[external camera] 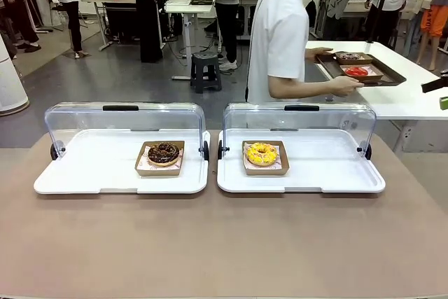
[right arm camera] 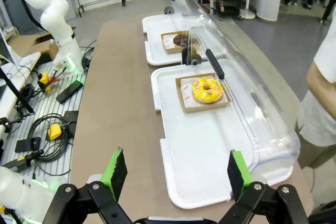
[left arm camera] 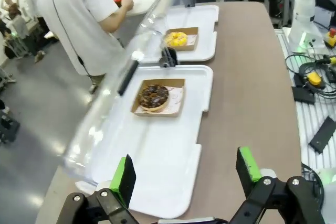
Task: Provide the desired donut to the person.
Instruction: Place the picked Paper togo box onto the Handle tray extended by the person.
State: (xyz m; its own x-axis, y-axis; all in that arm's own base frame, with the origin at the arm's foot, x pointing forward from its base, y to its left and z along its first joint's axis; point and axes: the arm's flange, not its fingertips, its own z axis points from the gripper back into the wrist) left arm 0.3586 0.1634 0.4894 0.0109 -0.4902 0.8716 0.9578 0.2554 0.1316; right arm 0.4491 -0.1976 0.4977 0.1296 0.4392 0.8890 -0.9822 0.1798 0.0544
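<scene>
- Two white trays sit side by side across the middle of the front view: the left tray (external camera: 77, 183) and the right tray (external camera: 336, 180), each with a clear domed lid (external camera: 126, 120) swung open behind it.
- Two donuts, one per tray, each in its own brown cardboard box: a chocolate donut (external camera: 163, 153) just left of centre, and a yellow donut (external camera: 262, 153) just right of centre.
- One person in a white shirt (external camera: 280, 40) stands at the upper middle of the front view, turned side-on, both hands on a dark serving tray (external camera: 392, 75) on a white table at the upper right.
- My left gripper (left arm camera: 186, 174) at the bottom of its wrist view is spread wide and holds nothing, above the near end of the left tray.
- My right gripper (right arm camera: 176, 174) is likewise spread wide and empty, low in its wrist view over the near end of the right tray.
</scene>
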